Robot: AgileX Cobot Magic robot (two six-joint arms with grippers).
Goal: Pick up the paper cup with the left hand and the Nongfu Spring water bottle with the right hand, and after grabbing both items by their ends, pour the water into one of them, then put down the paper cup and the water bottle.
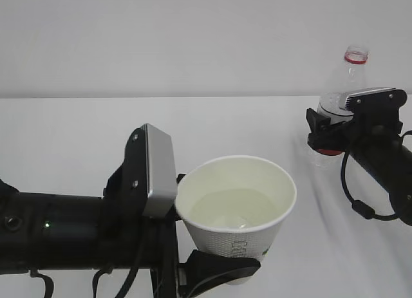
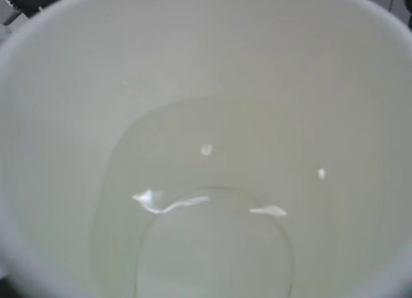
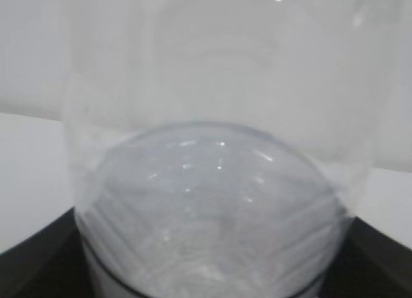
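Looking at the left claw (image 1: 222, 267) first: clamped low on the cup (image 1: 222, 241), down at its base end, rim up and level. Plenty of water (image 1: 232, 211) in there, clear, pooled across the bottom, a few glints on top in the left wrist view. Hard to tell whether that cup rests on the counter (image 1: 84, 130) or hangs above it, with its foot cut off by the bottom edge of the exterior view.

Over to the right now. Standing upright at the far right edge, the bottle (image 1: 351, 73), open neck with the red ring on top, well apart from the cup. Wrapped around its middle, the right claw (image 1: 328, 127), a black finger to either side in the right wrist view. Squeezing or just released? Cannot tell from here. Seems to be sitting on the counter, though, and looks close to drained.

Judging the score: pick-up done, pour done, bottle apparently parked. Left to go, 2 jobs: backing the right claw clear of the bottle, then setting the cup down gently and letting go without slopping.
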